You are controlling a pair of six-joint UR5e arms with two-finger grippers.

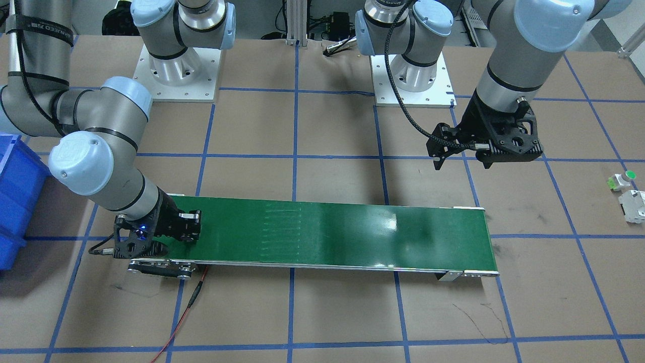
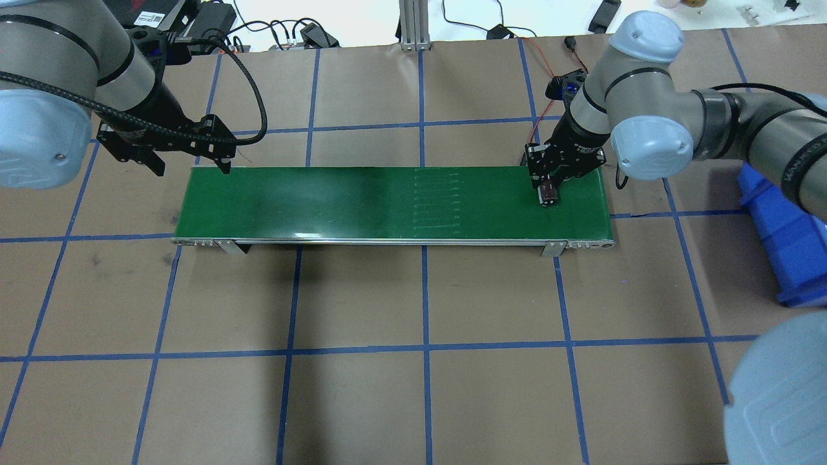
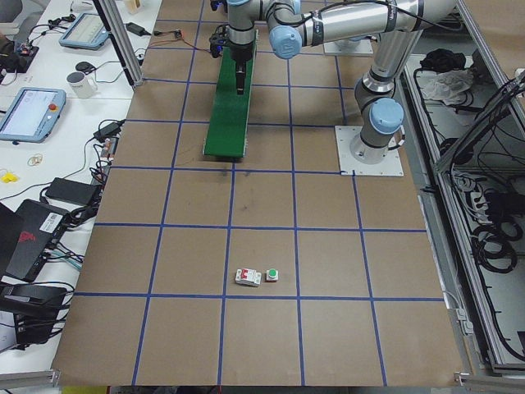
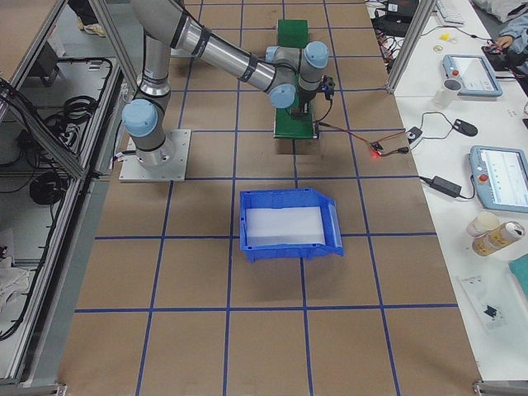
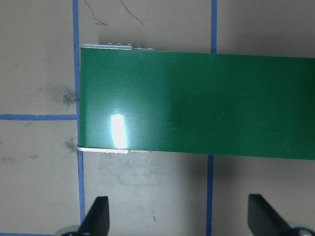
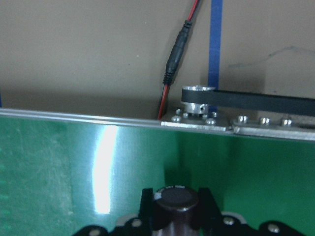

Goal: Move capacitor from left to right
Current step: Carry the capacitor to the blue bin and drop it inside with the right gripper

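The capacitor (image 2: 548, 193), a small dark cylinder, sits between the fingers of my right gripper (image 2: 548, 196) at the right end of the green conveyor belt (image 2: 355, 200). In the right wrist view its dark round top (image 6: 176, 200) shows between the two fingers, just above the belt (image 6: 74, 167). In the front view the right gripper (image 1: 189, 233) hides the capacitor. My left gripper (image 2: 192, 169) is open and empty, above the belt's left end; both of its fingertips (image 5: 96, 216) show wide apart in the left wrist view.
A blue bin (image 2: 782, 239) stands on the table right of the belt. A white part with a green cap (image 1: 622, 179) and a white-grey blocky part (image 1: 635, 205) lie far off at the left end. A red cable (image 1: 186, 307) runs from the belt's motor end.
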